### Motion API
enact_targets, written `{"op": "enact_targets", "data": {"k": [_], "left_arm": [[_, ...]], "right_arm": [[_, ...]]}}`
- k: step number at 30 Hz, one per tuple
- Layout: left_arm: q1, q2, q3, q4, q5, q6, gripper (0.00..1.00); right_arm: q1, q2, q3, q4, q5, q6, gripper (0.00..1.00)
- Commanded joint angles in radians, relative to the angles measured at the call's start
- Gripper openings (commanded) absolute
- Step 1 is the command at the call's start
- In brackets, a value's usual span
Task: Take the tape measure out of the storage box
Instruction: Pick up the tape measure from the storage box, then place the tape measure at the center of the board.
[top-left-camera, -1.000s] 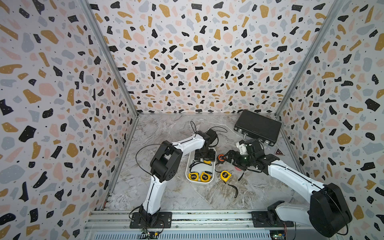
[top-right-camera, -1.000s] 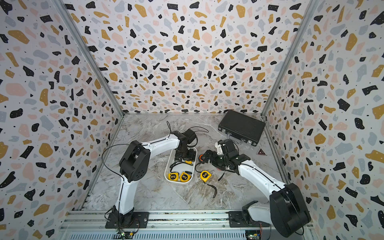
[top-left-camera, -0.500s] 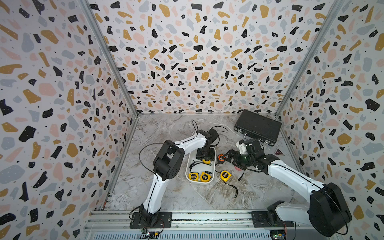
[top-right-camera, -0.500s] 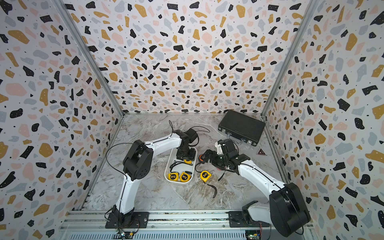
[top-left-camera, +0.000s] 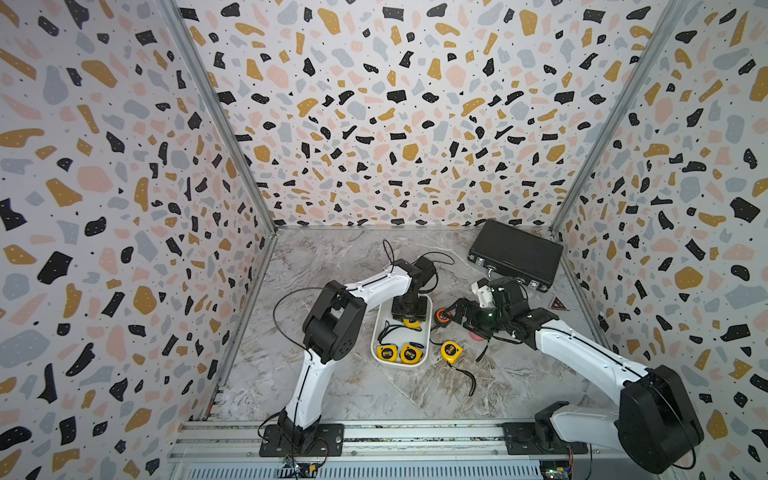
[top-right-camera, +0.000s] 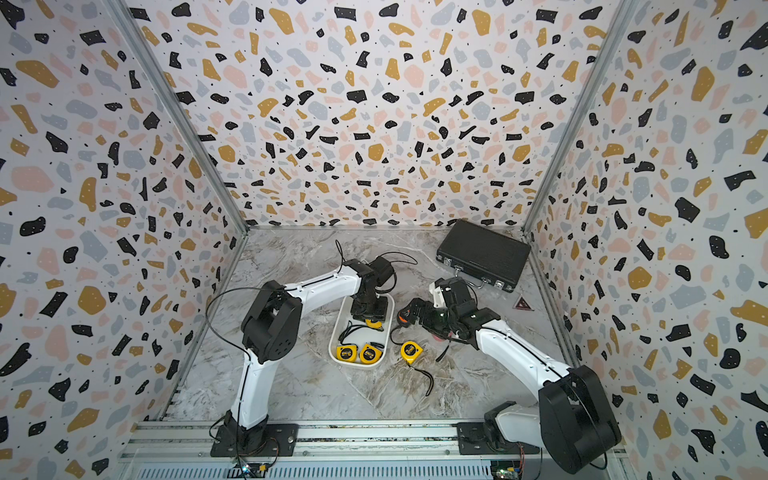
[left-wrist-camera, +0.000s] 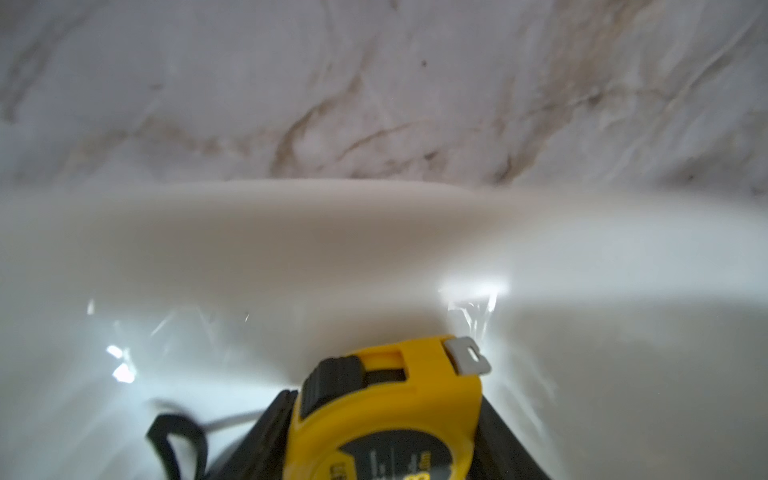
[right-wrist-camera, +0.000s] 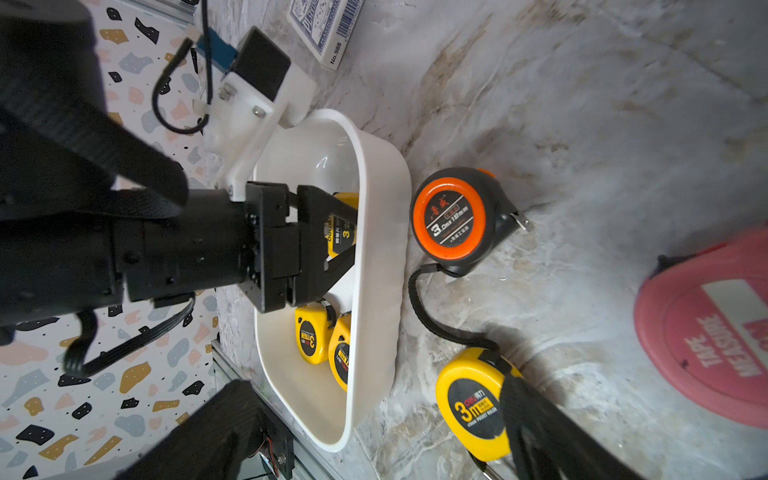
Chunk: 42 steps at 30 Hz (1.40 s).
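Left gripper (right-wrist-camera: 347, 235) is clenched on a yellow tape measure (left-wrist-camera: 390, 415) inside the storage box (right-wrist-camera: 382, 257), toward its 12 o'clock end in both top views; right gripper (top-left-camera: 455, 311) hangs released at the box's 3 o'clock

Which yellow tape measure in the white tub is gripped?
The lone yellow plastic tape measure in the left pincer, at the white plastic tub's far half; the other two lie together.

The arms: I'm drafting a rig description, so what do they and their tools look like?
The left arm and right arm have white tubular links, bulky black round joints and black bases on a silver rail. Thin black cables loop off the left arm. The left tool is black and angular, with a white camera bracket behind it.
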<state>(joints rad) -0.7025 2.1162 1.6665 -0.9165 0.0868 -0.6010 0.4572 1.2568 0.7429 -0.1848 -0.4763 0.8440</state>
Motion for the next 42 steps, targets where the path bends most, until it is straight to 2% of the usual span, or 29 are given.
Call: {"op": "enact_targets", "data": {"k": [1,8,16,22,29,38,42], "left_arm": [[-0.003,-0.146,-0.019,-0.004,-0.03,-0.095,0.0],[-0.003,-0.303,-0.037,0.002,-0.02,-0.244,0.0],[-0.026,-0.424,-0.064,0.09,0.04,-0.457,0.0],[-0.063,-0.452,-0.038,0.16,0.067,-0.583,0.0],[-0.103,-0.467,-0.017,0.235,0.105,-0.691,0.0],[-0.144,-0.491,-0.041,0.326,0.164,-0.789,0.0],[-0.16,-0.499,-0.047,0.336,0.178,-0.807,0.0]], "right_arm": [[-0.003,-0.034,0.003,0.026,-0.018,-0.02,0.97],[0.008,-0.092,-0.032,0.093,-0.018,-0.008,0.97],[0.064,-0.206,-0.068,0.205,0.039,-0.013,0.97],[0.124,-0.269,-0.077,0.291,0.088,-0.016,0.96],[0.144,-0.316,-0.086,0.333,0.147,-0.017,0.93],[0.148,-0.319,-0.096,0.353,0.176,-0.022,0.84],[0.147,-0.321,-0.097,0.366,0.194,-0.024,0.76]]}}
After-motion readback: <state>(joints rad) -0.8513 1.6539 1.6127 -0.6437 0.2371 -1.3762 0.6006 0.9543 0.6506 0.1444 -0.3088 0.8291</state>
